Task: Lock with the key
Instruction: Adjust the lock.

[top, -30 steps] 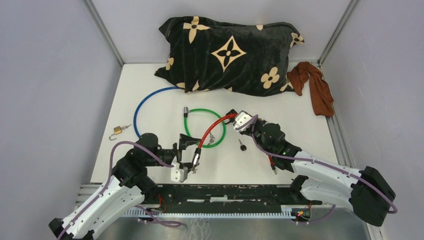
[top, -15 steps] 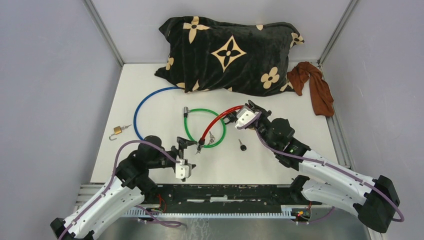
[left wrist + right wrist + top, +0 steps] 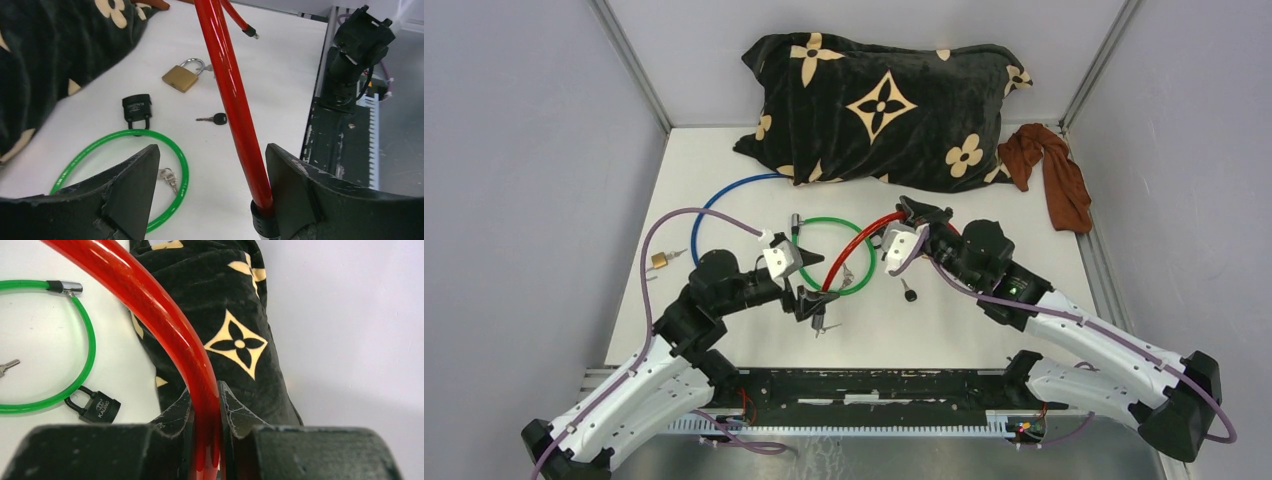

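Clamping the red cable [image 3: 150, 302], right tool [image 3: 205, 405] steadies it so the left tool [image 3: 211, 152], spread wide, can straddle its near end; black key [image 3: 215, 119] lies loose on the worktop [image 3: 282, 75]

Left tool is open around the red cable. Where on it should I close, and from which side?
Close on the red cable just above its black end collar, squeezing across it from both sides. It runs straight through the open left tool, nearer one finger, and the collar would likely stop it slipping out. The right tool grips it farther along.
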Available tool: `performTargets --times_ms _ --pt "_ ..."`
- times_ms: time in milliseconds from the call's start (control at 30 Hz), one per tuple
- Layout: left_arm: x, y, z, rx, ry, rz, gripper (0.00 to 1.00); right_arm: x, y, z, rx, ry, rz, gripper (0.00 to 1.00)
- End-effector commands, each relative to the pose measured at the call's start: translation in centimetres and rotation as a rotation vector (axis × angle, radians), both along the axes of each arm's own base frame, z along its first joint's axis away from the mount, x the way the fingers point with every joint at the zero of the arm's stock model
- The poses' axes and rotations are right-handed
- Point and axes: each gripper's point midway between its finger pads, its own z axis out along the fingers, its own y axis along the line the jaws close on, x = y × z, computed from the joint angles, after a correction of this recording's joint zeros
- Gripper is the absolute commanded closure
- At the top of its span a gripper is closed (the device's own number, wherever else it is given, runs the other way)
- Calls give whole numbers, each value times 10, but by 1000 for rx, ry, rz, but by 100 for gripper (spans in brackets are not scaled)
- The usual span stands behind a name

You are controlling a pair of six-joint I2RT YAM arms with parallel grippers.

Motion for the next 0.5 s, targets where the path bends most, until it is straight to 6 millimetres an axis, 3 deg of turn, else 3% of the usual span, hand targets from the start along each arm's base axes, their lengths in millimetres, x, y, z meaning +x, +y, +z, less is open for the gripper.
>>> performTargets --times_ms 0,100,167,233,400,467 --pt "-3 -8 16 -94 122 7 17 -7 13 35 35 -63 74 100" --pt "8 -10 27 -117 103 43 22 -14 22 35 32 -60 121 100" --pt "8 -12 25 -110 105 30 38 -16 26 35 30 -53 138 100" --pt "6 -14 12 -77 137 11 58 -18 29 37 41 -47 148 100" --pt "-8 -17 -17 -20 200 -62 96 -19 37 42 103 12 165 100" --pt "-6 -17 -17 -32 181 -51 98 -17 39 40 143 65 158 100"
